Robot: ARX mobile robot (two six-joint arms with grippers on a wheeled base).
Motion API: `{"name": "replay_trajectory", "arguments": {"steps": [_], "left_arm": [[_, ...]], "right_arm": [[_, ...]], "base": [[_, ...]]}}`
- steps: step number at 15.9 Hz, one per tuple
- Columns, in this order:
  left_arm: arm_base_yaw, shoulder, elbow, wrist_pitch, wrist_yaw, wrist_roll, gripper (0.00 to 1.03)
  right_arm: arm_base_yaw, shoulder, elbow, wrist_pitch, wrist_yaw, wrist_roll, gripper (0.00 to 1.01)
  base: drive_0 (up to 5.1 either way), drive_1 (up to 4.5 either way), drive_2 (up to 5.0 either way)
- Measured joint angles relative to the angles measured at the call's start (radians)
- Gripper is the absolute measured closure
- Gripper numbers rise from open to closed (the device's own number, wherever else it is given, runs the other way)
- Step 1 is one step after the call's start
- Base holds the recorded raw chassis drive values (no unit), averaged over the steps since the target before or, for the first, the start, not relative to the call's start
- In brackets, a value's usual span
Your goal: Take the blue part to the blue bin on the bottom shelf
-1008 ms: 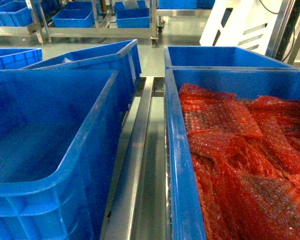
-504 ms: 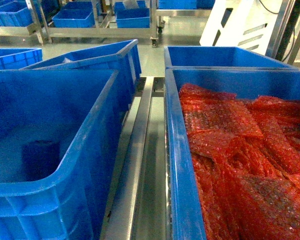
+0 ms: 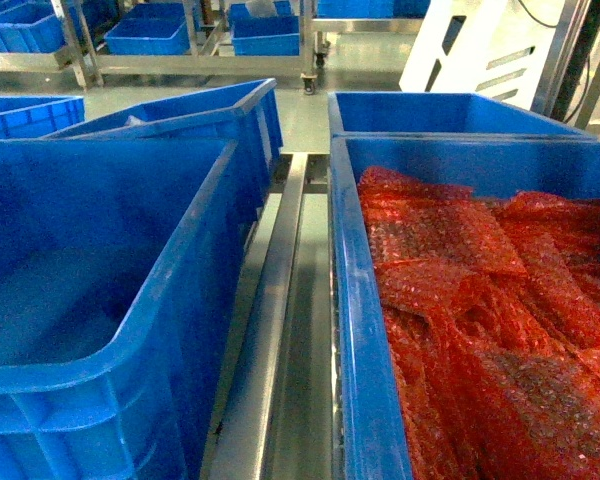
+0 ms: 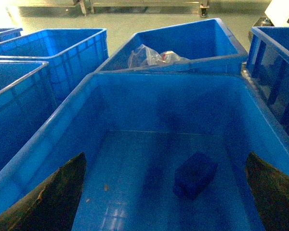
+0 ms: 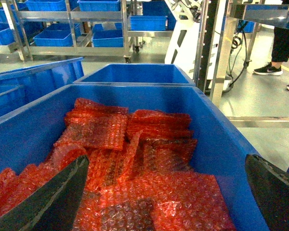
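Blue plastic fills the left wrist view: the blue part (image 4: pixel 195 174), a small dark-blue block, lies on the floor of the blue bin (image 4: pixel 149 82), ahead of the left gripper (image 4: pixel 166 192) and a little toward its right finger, touching neither finger. The left jaws are spread wide, one dark finger (image 4: pixel 53 197) low at the left edge of the view and the other low at the right, with nothing between them but the bin floor. Beyond that bin, farther ahead of the jaws, a second bin (image 4: pixel 197 36) sits skewed and holds clear plastic bags (image 4: pixel 151 57).

The right gripper (image 5: pixel 166 192) hangs over another bin (image 5: pixel 135 91) packed with red bubble wrap (image 5: pixel 135 159); its jaws are likewise spread and hold nothing, the wrap lying below and ahead of them.

In the head view neither gripper shows. The two big bins stand side by side on the bottom shelf, with its steel divider rail (image 3: pixel 275 330) running between them. The part cannot be made out in that view
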State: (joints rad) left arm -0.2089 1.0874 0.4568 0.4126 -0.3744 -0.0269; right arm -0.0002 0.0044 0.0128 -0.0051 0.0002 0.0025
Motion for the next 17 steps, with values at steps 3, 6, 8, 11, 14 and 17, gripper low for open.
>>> {"name": "replay_trajectory", "arguments": {"steps": [3, 6, 8, 11, 14, 17], "left_arm": [[0.000, 0.000, 0.000, 0.000, 0.000, 0.000, 0.05], [0.000, 0.000, 0.000, 0.000, 0.000, 0.000, 0.05], [0.000, 0.000, 0.000, 0.000, 0.000, 0.000, 0.05], [0.000, 0.000, 0.000, 0.000, 0.000, 0.000, 0.05], [0.023, 0.009, -0.040, 0.160, 0.081, 0.007, 0.12], [0.203, -0.309, -0.346, 0.243, 0.368, 0.012, 1.01]], "right_arm": [[0.000, 0.000, 0.000, 0.000, 0.000, 0.000, 0.03], [0.000, 0.000, 0.000, 0.000, 0.000, 0.000, 0.03], [0.000, 0.000, 0.000, 0.000, 0.000, 0.000, 0.03], [0.000, 0.000, 0.000, 0.000, 0.000, 0.000, 0.03], [0.000, 0.000, 0.000, 0.000, 0.000, 0.000, 0.03], [0.000, 0.000, 0.000, 0.000, 0.000, 0.000, 0.03]], "base": [[0.0, 0.00, 0.0], [0.0, 0.00, 0.0], [0.0, 0.00, 0.0], [0.0, 0.00, 0.0], [0.0, 0.00, 0.0], [0.0, 0.00, 0.0]]}}
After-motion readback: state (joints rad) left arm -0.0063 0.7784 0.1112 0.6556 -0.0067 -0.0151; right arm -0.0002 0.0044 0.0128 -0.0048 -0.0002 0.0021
